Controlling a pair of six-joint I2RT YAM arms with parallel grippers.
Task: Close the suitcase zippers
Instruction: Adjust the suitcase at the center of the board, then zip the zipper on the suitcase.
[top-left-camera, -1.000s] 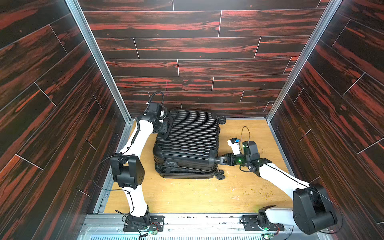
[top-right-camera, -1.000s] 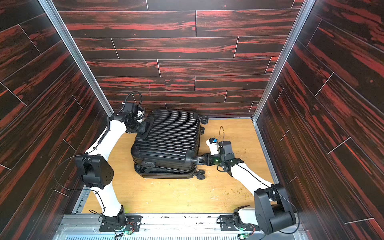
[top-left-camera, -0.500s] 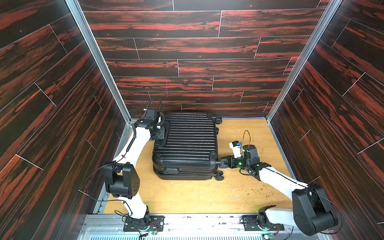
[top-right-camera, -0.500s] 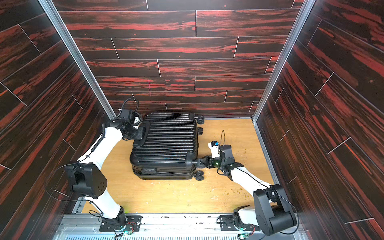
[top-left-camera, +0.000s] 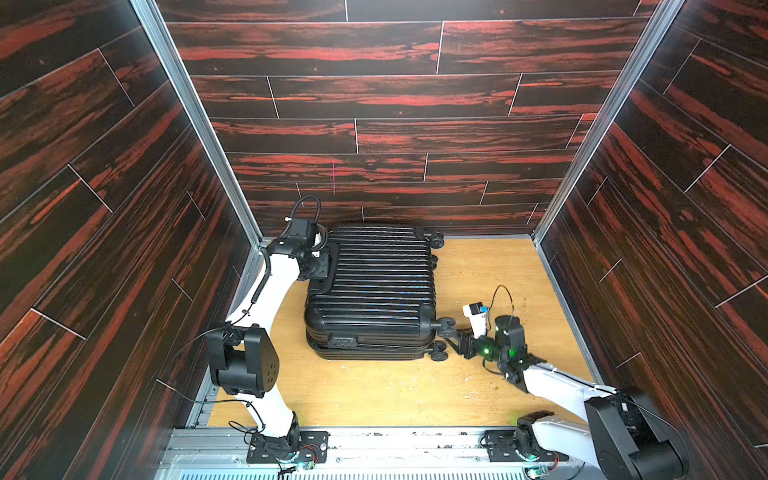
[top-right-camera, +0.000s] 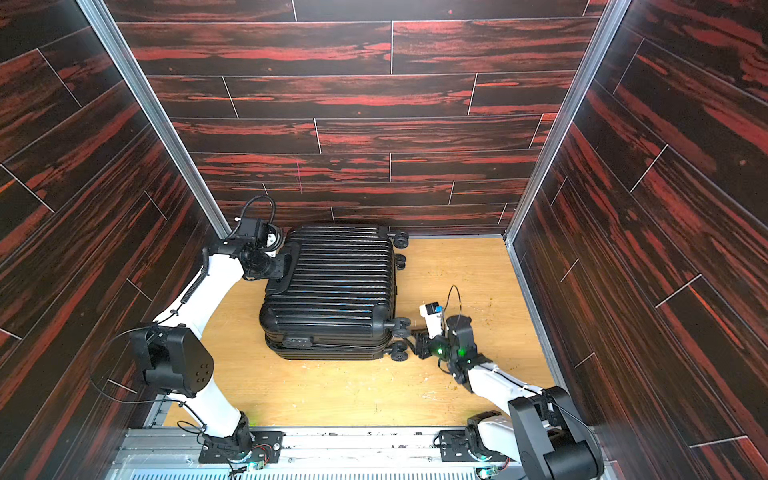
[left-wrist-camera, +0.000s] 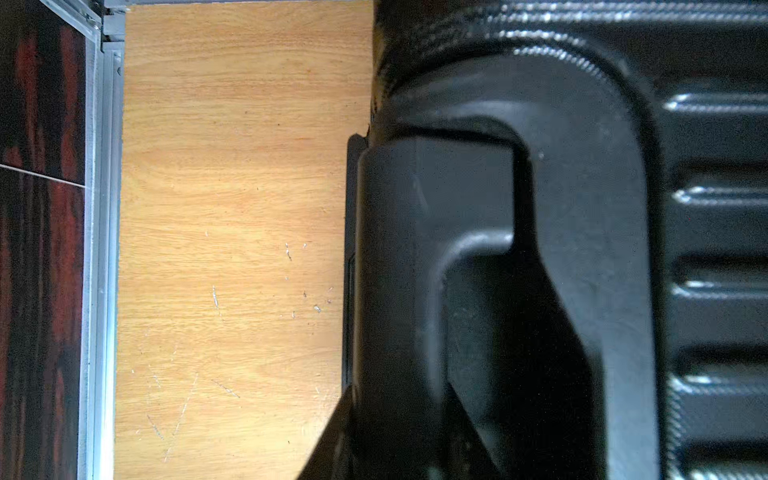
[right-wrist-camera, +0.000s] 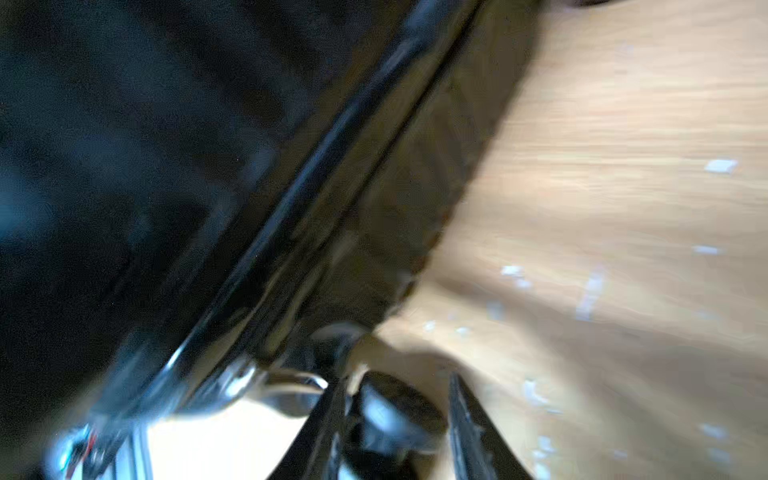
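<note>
The black ribbed suitcase (top-left-camera: 374, 282) (top-right-camera: 332, 282) lies flat on the wooden floor, wheels to the right. Its zipper seam (top-left-camera: 374, 345) runs along the near side between the two shells, and it shows as a blurred diagonal line in the right wrist view (right-wrist-camera: 332, 137). I cannot make out the pulls. My left gripper (top-left-camera: 328, 264) (top-right-camera: 286, 262) (left-wrist-camera: 399, 415) is shut on the suitcase handle (left-wrist-camera: 432, 249) at the far left edge. My right gripper (top-left-camera: 451, 338) (top-right-camera: 411, 338) (right-wrist-camera: 395, 399) sits low at the near right corner, its fingers open just short of the wheels.
Dark red wood-panel walls enclose the floor on three sides, and the back wall (top-left-camera: 374, 208) is close behind the suitcase. Bare floor (top-left-camera: 490, 270) lies to the right and in front. A metal rail (top-left-camera: 395, 442) with both arm bases runs along the near edge.
The suitcase has swung round with its handle end going left and to the front, and it now lies squarer to the walls. The left gripper went with it. The right gripper let go of the wheel and moved off to the right and front.
</note>
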